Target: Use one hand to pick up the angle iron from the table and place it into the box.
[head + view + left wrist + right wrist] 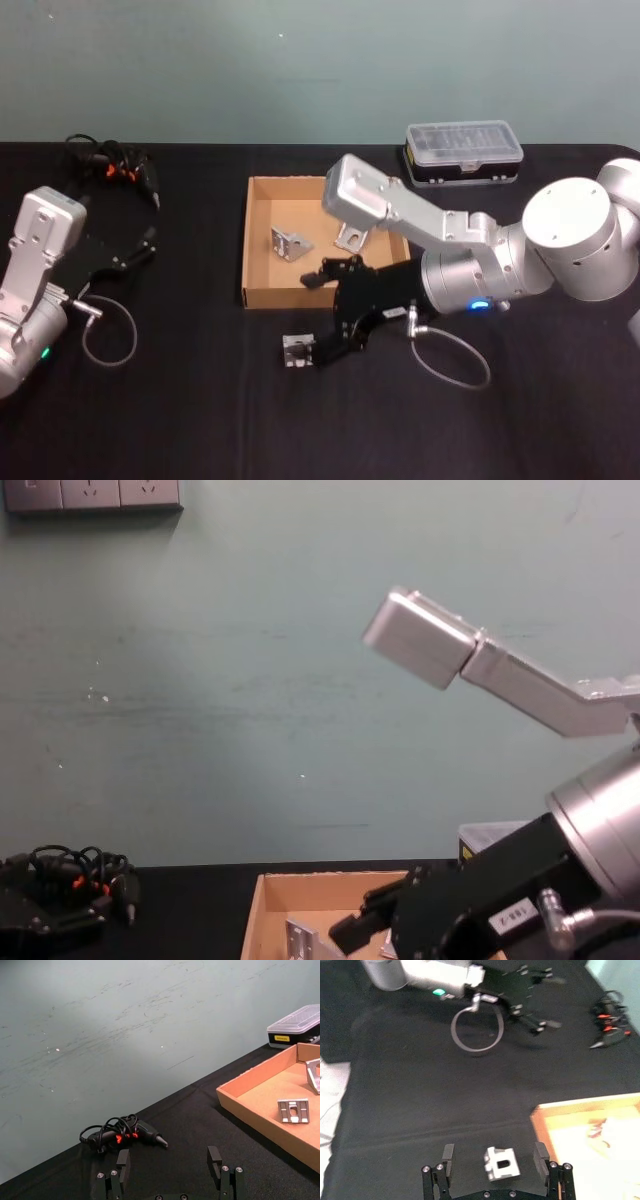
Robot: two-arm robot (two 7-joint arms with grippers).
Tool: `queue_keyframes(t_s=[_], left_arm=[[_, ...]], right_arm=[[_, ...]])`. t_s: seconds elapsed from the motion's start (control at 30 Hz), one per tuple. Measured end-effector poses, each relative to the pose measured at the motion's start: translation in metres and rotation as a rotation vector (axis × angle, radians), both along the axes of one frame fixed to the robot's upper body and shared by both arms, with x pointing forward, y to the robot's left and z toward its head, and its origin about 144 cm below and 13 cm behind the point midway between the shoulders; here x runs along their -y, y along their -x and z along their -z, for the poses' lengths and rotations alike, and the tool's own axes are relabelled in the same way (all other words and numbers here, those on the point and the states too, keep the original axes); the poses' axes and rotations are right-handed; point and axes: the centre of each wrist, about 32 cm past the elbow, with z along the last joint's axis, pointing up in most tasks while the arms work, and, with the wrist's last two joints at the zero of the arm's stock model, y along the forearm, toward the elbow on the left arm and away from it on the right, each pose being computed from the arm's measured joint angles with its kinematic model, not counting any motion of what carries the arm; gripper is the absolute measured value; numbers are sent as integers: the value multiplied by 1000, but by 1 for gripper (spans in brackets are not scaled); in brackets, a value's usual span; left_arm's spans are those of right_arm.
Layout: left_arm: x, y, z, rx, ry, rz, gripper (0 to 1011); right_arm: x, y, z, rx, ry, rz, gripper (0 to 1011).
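Silver angle iron (501, 1164), slotted face, inside spread right claw (494, 1152).

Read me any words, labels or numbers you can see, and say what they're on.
Yellow label on the black case: too small to read.
White sticker on the right gripper: characters too blurred to read.
No other text is visible.

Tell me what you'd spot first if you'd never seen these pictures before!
First, the big silver arm reaching over the black table, its open right gripper aimed at a small angle iron lying just in front of the box. Next, two more shiny brackets lie inside that tan box. The left gripper sits idle far to the left.
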Motion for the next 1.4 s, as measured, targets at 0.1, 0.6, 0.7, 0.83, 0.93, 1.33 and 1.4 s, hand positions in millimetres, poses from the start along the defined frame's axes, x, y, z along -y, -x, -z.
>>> queue_keyframes(t_s=[0.1, 0.6, 0.7, 0.83, 0.93, 1.33, 1.4], left_arm=[[0, 0, 0, 0, 0, 0, 1011], [0, 0, 0, 0, 0, 0, 1011], [0, 0, 0, 0, 0, 0, 1011], [0, 0, 0, 0, 0, 0, 1011], [0, 0, 0, 0, 0, 0, 1011], [0, 0, 0, 0, 0, 0, 1012], [0, 0, 0, 0, 0, 0, 1011]], right_arm=[[-4, 1, -1, -2, 35, -38, 1000], [-22, -4, 9, -47, 185, -36, 1000], [-23, -5, 12, -58, 189, -13, 1000], [-23, -7, 14, -69, 189, 7, 1000], [-23, -9, 17, -77, 186, 17, 1000], [-28, -13, 21, -89, 168, 27, 1000], [-29, -13, 21, -90, 167, 27, 1000]])
